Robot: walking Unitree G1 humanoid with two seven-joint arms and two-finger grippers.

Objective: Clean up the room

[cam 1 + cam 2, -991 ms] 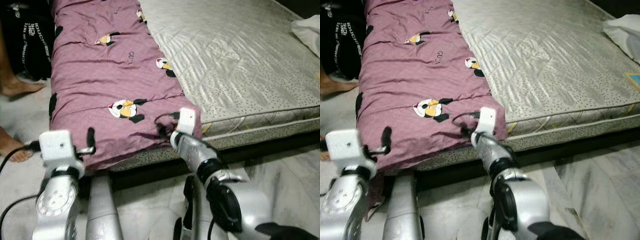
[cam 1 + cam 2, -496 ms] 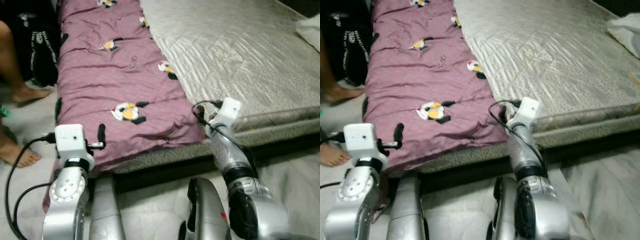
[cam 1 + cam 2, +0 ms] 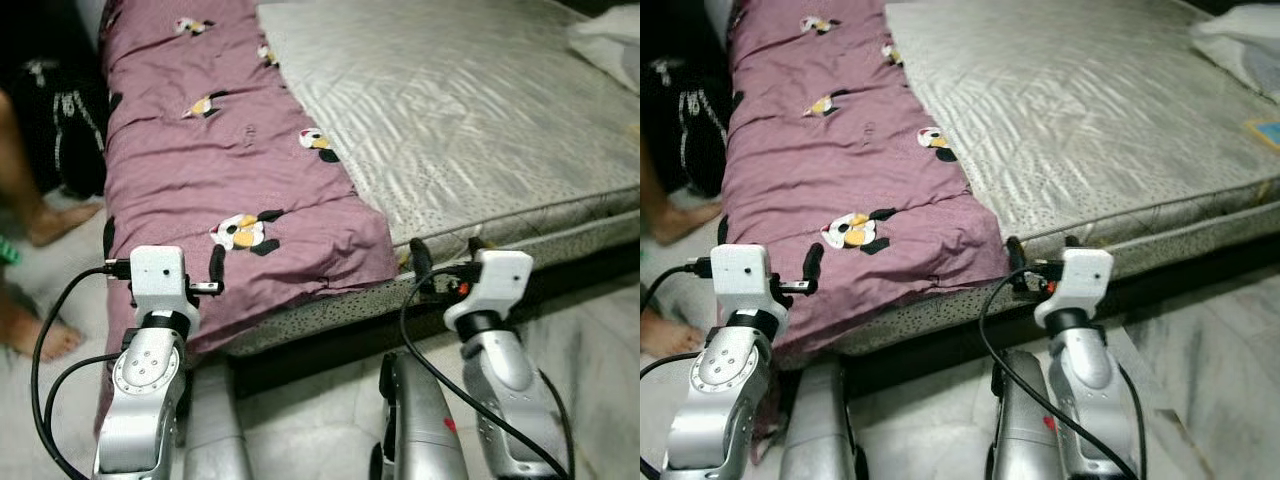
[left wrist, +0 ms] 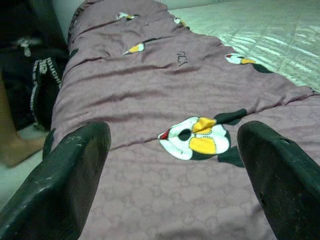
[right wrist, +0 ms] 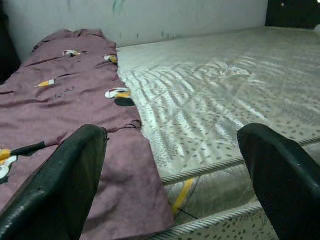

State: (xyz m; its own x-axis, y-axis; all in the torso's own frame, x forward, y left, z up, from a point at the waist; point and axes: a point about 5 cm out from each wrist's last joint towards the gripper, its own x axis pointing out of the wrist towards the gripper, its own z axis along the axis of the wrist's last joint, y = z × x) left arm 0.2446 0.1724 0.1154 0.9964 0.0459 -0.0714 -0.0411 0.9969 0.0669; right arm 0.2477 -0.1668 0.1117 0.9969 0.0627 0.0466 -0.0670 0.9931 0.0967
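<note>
A purple blanket [image 3: 240, 170] printed with penguins lies in a long strip down the left side of a bare grey quilted mattress [image 3: 480, 110]. Its near end hangs over the bed's front edge. My left gripper [image 4: 175, 145] is open and hovers just above the blanket's near end, with a penguin print showing between its fingers [image 4: 75, 170]. My right gripper [image 3: 448, 252] is open and empty. It is at the mattress front edge, just right of the blanket's near right corner [image 3: 375, 255] and apart from it.
A person's bare leg and foot [image 3: 30, 215] and a second foot [image 3: 30, 335] are on the floor at the left, beside a black bag [image 3: 60, 120]. White bedding [image 3: 610, 40] lies at the mattress's far right. Black cables [image 3: 50, 340] trail from both wrists.
My right gripper was at the blanket's near right corner; it has drawn back and to the right, off the blanket. The left gripper stays over the blanket's end. The camera has shifted a little.
</note>
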